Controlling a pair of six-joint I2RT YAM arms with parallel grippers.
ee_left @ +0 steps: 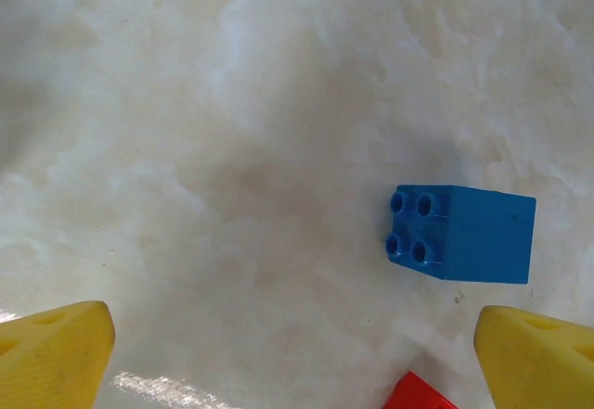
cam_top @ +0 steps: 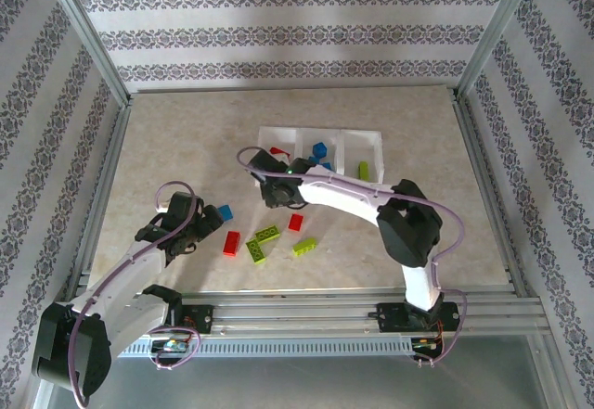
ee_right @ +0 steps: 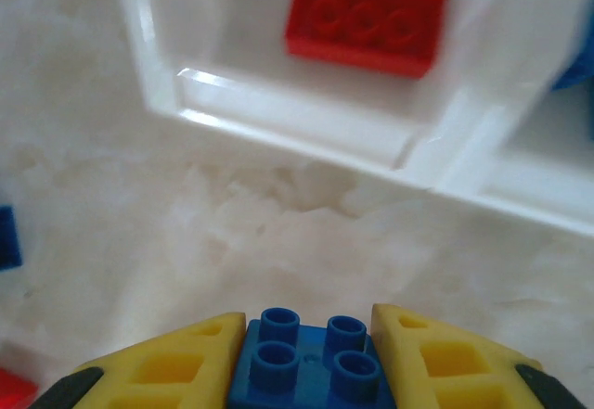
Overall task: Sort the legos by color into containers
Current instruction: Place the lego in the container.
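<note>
Blue lego [ee_right: 306, 372], clamped in right claw [ee_right: 308, 324]

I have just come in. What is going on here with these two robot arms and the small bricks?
The job is to sort toy bricks by color into a three-part tray. The right hand is shut on a blue brick just in front of the tray, whose left part already holds a red brick. The left hand is open above the table, with a second blue brick lying below it. Loose red bricks and green bricks wait on the table.
</note>
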